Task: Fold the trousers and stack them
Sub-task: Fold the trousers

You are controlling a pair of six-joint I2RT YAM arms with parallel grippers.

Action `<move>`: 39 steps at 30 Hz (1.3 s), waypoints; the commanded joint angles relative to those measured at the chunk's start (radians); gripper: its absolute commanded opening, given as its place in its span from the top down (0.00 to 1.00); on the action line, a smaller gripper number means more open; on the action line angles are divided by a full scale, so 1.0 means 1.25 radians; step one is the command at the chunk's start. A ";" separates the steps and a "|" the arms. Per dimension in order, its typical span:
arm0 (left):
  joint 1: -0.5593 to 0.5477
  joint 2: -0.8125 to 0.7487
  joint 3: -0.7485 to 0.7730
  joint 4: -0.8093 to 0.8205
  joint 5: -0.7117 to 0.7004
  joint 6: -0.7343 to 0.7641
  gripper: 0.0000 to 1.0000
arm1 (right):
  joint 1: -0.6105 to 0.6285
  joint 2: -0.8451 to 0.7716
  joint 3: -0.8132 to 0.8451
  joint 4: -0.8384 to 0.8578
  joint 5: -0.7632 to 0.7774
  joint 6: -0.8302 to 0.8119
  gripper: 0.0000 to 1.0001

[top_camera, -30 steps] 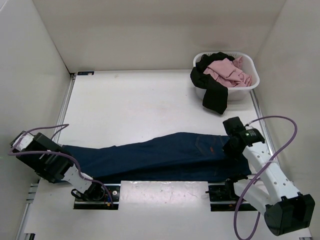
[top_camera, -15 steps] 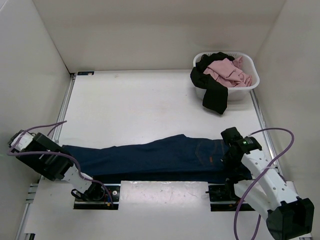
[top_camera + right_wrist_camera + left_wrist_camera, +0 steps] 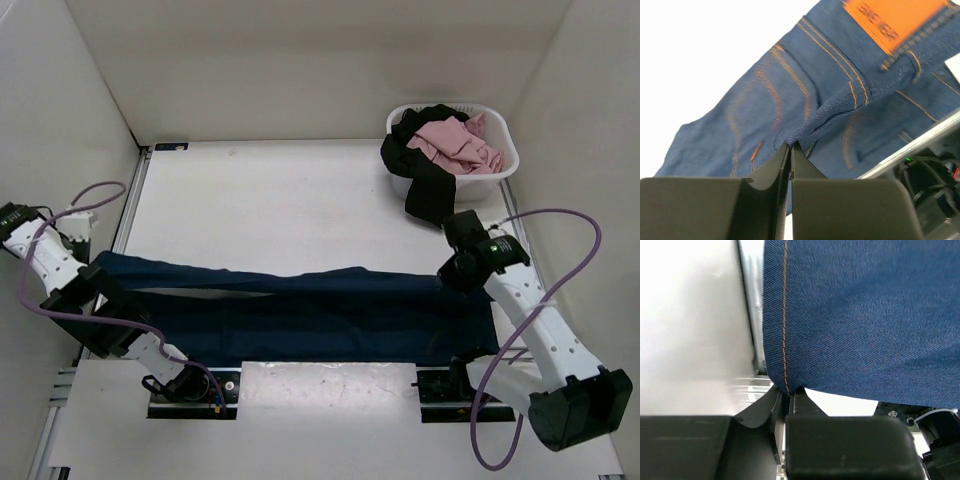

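The trousers (image 3: 300,310) are dark navy jeans stretched left to right above the table's near part, hanging like a sheet between both arms. My left gripper (image 3: 92,262) is shut on the leg-hem end; in the left wrist view its jaws (image 3: 788,395) pinch the denim (image 3: 865,315) at an orange seam. My right gripper (image 3: 447,272) is shut on the waist end; in the right wrist view its jaws (image 3: 790,146) pinch a fold of denim (image 3: 765,100) by the back pocket, with the tan patch (image 3: 892,17) beyond.
A white laundry basket (image 3: 500,168) stands at the back right, holding pink and black clothes, with a black garment (image 3: 428,190) draped over its front. White walls close in the table. Metal rails run along the left and right edges.
Both grippers have lifted the jeans off the table and moved away from the near edge. The left arm rose and moved back; the cloth now hangs taut between them.
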 commanded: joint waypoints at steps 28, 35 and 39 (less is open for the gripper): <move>-0.041 -0.189 -0.364 0.231 -0.151 0.086 0.16 | 0.048 0.041 -0.142 0.010 0.095 -0.021 0.48; -0.140 -0.177 -0.598 0.373 -0.295 -0.016 0.28 | -0.018 0.172 -0.297 0.227 -0.006 0.071 0.80; -0.174 -0.099 -0.654 0.469 -0.310 -0.097 0.36 | -0.071 0.335 -0.316 0.307 -0.024 0.083 1.00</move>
